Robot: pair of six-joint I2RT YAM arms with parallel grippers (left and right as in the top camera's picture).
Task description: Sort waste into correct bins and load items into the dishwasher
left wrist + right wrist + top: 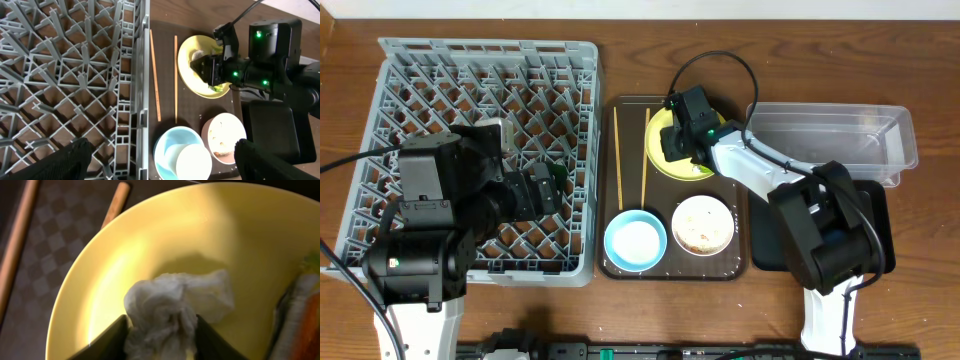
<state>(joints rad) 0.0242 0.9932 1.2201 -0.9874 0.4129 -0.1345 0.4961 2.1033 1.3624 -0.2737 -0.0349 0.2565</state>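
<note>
My right gripper is down over the round yellow plate on the brown tray. In the right wrist view its fingers press both sides of the crumpled white tissue, which still rests on the plate. The green-and-orange wrapper lies on the plate's right side. My left gripper is open and empty, above the dish rack's right edge, near the light blue bowl. The white bowl holds crumbs. Two chopsticks lie left of the plate.
The dark brown serving tray stands between the rack and the bins. The clear container is at the back right. The black tray lies in front of it, partly under my right arm.
</note>
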